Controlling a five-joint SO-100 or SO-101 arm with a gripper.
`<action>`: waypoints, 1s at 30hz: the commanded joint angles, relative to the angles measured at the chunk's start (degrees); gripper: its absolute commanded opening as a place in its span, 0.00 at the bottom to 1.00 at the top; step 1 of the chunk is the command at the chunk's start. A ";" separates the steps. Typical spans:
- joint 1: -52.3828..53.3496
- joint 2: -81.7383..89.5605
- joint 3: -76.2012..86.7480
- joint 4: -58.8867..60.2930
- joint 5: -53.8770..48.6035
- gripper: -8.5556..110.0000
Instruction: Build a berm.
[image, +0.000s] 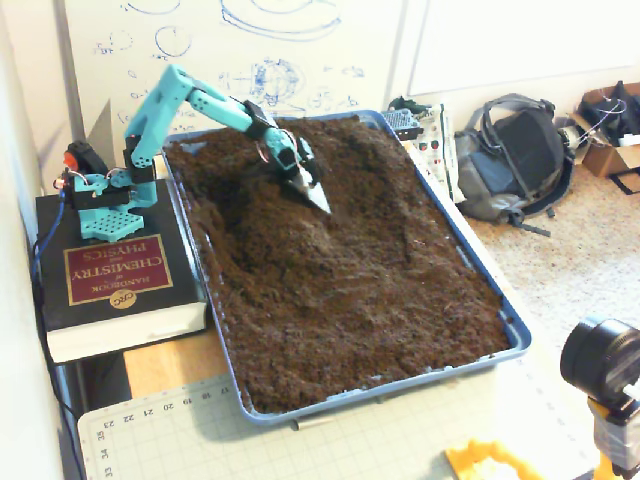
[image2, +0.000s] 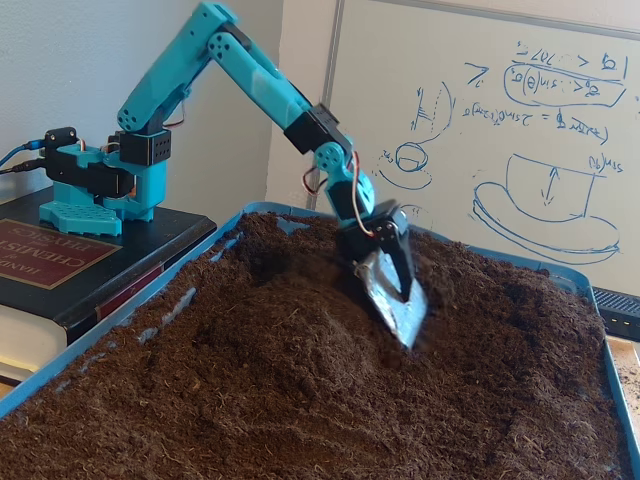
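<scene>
The teal arm (image: 190, 95) rose steeply from its base on a thick book (image: 115, 280), bent sharply at the elbow, and angled down into the blue tray (image: 515, 335). Its scoop-tipped gripper (image2: 395, 300) met the soil at the berm (image: 265, 215), a low mound near the tray's far left corner. Whether the jaws were parted could not be told.

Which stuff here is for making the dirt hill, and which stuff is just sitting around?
For the job:
- berm, the raised soil mound
- gripper with its metal scoop blade
- blue tray holding the soil

Just lying about:
- backpack
- chemistry handbook (under the arm's base)
- whiteboard
- cutting mat
</scene>
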 joint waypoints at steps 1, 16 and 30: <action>-1.93 4.92 14.33 1.23 0.70 0.07; -1.23 15.38 -20.48 0.35 11.07 0.08; -13.97 -27.07 -57.66 1.23 22.24 0.07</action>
